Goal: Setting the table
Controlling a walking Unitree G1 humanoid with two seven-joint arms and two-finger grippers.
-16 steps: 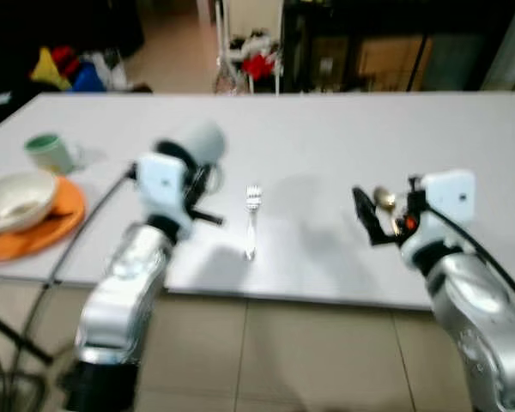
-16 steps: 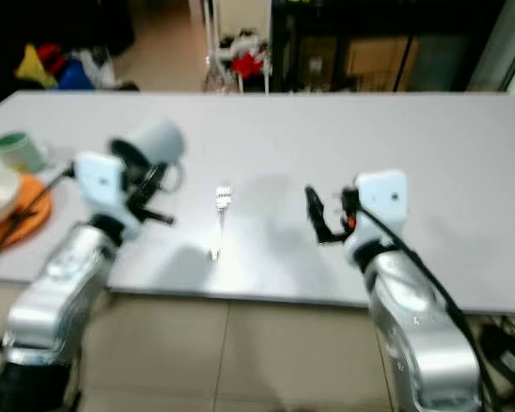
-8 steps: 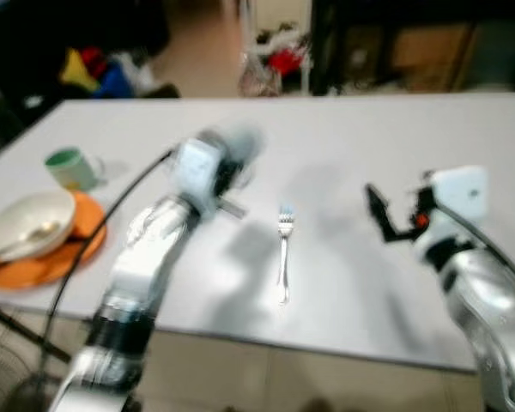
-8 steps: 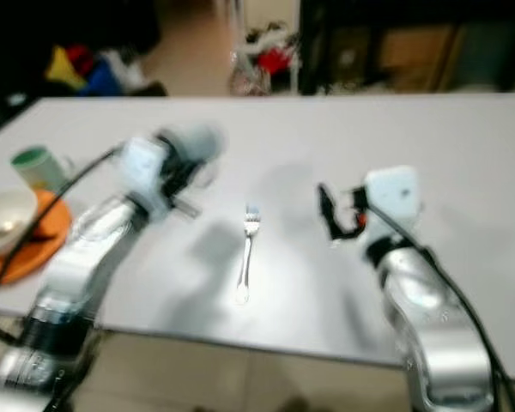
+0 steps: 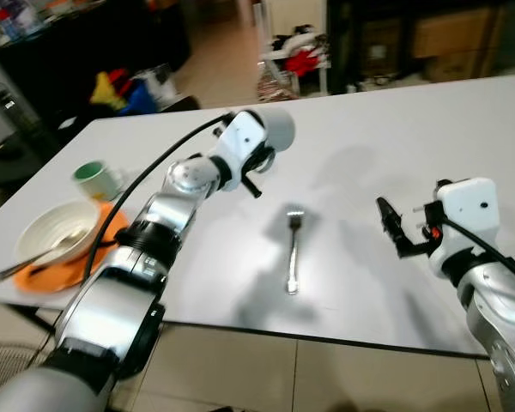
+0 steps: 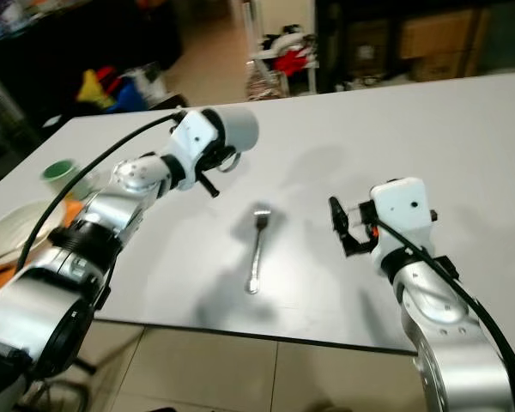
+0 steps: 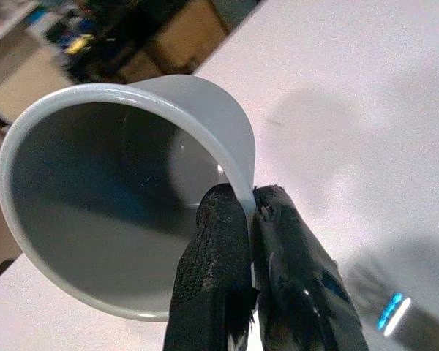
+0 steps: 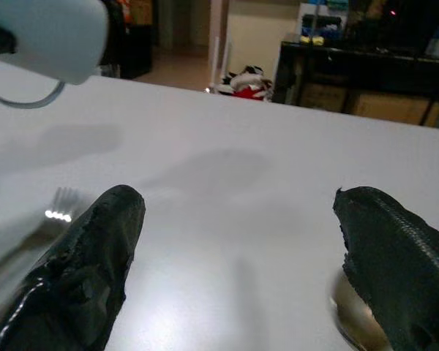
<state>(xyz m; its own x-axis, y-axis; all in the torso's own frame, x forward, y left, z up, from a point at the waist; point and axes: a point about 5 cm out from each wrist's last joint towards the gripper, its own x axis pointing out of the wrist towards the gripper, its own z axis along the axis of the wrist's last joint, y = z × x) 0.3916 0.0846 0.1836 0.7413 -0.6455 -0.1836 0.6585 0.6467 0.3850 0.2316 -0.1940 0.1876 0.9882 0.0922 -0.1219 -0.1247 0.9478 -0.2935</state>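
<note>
Left of fork (image 5: 293,251) — bowl (image 5: 55,233), green cup (image 5: 93,178)

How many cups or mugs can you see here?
2: a grey mug held above the table by the left gripper, and a green mug standing beside the orange plate.

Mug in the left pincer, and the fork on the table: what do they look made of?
Mug: pale grey-white, smooth and slightly glossy with a thin flared rim, so likely glazed ceramic, though hard plastic can't be ruled out. The left pincer pinches its rim. Fork: silver with bright glints on the handle, likely polished metal such as stainless steel.
</note>
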